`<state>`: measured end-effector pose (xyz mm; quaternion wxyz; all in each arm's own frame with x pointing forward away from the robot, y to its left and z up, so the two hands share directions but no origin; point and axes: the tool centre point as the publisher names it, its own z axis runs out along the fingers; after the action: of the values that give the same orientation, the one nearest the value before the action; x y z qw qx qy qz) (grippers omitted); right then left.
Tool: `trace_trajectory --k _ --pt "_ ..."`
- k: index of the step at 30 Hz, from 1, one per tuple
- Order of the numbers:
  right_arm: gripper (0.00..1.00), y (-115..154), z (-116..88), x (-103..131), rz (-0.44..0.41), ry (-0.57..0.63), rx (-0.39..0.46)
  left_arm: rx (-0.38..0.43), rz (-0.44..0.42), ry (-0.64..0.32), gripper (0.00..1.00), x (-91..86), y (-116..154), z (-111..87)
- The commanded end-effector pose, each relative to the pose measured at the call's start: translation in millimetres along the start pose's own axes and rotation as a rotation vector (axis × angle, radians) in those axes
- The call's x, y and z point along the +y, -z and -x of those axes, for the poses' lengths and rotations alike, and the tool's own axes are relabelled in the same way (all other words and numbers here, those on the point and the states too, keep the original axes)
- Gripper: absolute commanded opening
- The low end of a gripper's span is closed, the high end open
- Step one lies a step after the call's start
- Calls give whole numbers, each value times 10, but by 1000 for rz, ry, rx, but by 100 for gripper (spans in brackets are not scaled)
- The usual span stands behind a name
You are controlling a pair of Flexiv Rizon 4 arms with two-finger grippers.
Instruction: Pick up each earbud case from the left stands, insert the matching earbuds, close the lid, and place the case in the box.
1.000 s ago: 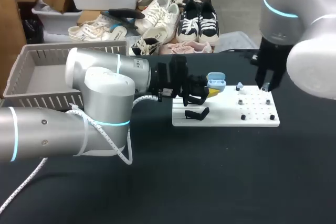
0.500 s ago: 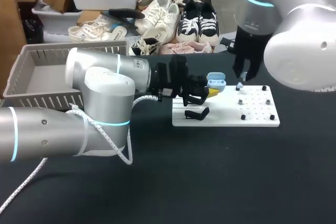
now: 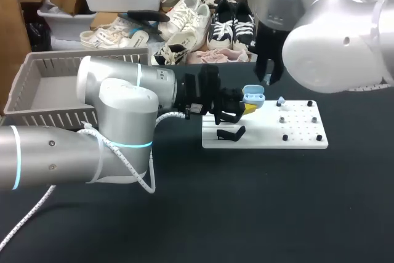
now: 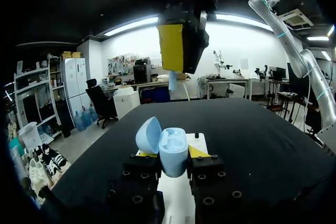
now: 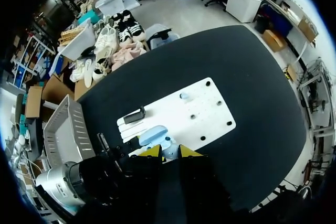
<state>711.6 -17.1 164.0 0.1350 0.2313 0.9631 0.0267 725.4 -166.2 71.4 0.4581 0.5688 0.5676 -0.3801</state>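
Right tool (image 3: 269,79) swung left, earbud (image 4: 172,80) pinched | left tool (image 4: 172,153) grips case (image 3: 253,96)

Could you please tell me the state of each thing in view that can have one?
earbud case: lid open, wells empty.
left gripper: fingers shut on the earbud case.
right gripper: fingers shut on a blue earbud.
second earbud: resting on the white board.
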Motion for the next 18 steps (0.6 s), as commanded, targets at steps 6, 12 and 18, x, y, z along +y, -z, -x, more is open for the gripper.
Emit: trace_trajectory --k 6,12,18 --pt "0 -126 -122 36 -7 -9 32 -3 5 -1 0 -11 -1 -7" --pt "0 -184 -122 27 -10 -12 49 -3 5 -1 0 -11 -1 -7" --pt "0 -246 -95 46 -15 -15 62 -3 5 -1 0 -11 -1 -7"
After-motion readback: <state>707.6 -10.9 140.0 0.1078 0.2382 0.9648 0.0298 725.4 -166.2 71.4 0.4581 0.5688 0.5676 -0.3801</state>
